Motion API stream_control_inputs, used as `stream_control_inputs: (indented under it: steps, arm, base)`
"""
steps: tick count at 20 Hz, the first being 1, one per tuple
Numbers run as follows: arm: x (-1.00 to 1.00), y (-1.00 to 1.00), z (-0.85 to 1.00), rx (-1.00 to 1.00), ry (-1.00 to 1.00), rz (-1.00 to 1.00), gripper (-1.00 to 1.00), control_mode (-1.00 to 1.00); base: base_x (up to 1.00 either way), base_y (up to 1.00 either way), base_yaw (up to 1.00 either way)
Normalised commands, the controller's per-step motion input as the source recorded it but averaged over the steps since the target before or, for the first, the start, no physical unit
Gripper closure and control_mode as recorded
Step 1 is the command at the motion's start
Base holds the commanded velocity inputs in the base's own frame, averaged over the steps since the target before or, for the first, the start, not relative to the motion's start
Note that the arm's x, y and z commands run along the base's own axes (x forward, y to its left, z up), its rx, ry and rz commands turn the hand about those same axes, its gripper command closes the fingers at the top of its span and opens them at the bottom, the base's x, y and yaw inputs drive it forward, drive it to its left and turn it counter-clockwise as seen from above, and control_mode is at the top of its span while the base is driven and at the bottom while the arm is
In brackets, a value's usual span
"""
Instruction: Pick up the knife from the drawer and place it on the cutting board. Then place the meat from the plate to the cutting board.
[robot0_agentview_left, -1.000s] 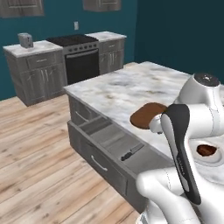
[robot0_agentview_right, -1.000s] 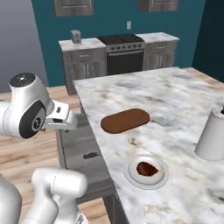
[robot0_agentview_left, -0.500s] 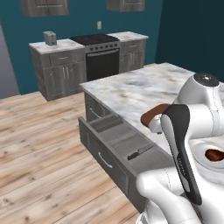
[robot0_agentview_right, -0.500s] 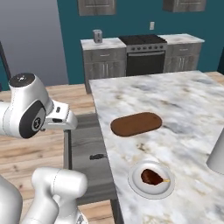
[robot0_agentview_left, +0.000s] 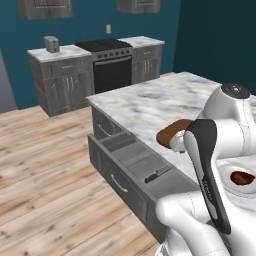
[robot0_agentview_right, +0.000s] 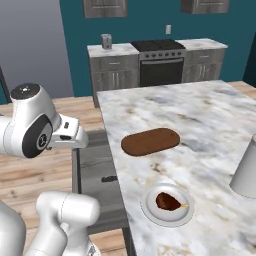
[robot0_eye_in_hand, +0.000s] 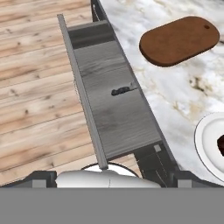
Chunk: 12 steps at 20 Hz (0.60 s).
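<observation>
Everything in both base views has slid sideways since a moment ago, so the base has been driving; the things themselves sit where they were. Now the robot is closer to the drawer (robot0_agentview_left: 131, 167).

That drawer is pulled out from under the marble counter (robot0_agentview_right: 200, 125). The knife (robot0_eye_in_hand: 124, 90) lies flat inside it, close to the counter side, about halfway along. On the counter, near the drawer, lies the cutting board (robot0_agentview_right: 150, 141) with nothing on it. The meat (robot0_agentview_right: 168, 201) sits on the white plate (robot0_agentview_right: 167, 203), a bit nearer to the robot than the board.

The gripper's claw is spread wide and holds nothing. It hangs high over the drawer.

To do this step well, I think the claw should come straight down over the knife, turn so its fingers sit on either side of the dark handle, and stay off the drawer walls.
</observation>
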Motion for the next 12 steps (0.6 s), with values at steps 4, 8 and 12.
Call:
stream_control_inputs:
  steps: [4,8,12]
  arm:
    - [0.00,0.00,0.00,0.00,0.00,0.00,-1.00,1.00]
    - [0.00,0.00,0.00,0.00,0.00,0.00,-1.00,1.00]
    - [0.00,0.00,0.00,0.00,0.00,0.00,-1.00,1.00]
  base:
    - [-0.17,0.00,0.00]
    - [-0.07,0.00,0.00]
    - [0.00,0.00,0.00]
